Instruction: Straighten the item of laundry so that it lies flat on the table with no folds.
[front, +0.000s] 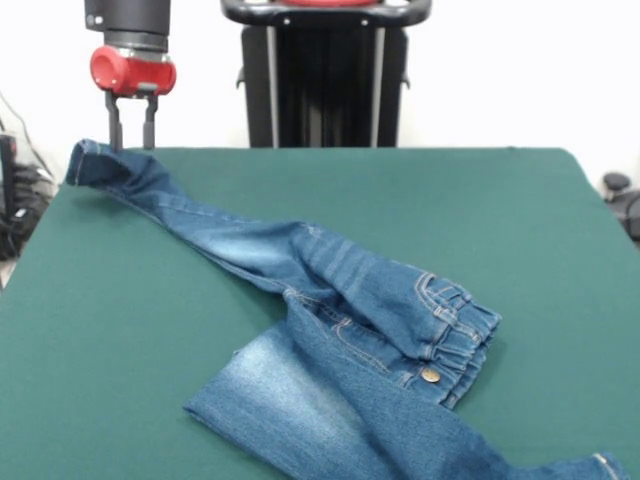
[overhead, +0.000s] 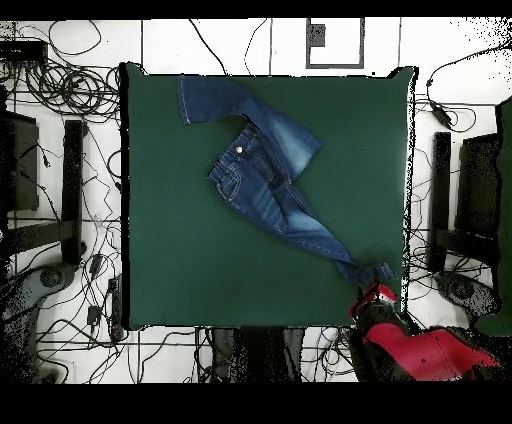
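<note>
Jeans (front: 340, 330) sprawl across the table (front: 520, 220), one leg running as a long strip toward my gripper (front: 132, 125). Seen from the front, its cuff lies at seven o'clock just below my slightly parted, empty fingers.

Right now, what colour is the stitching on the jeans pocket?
Orange, on the faded blue denim jeans, near the metal button. Front view shows it best.
</note>
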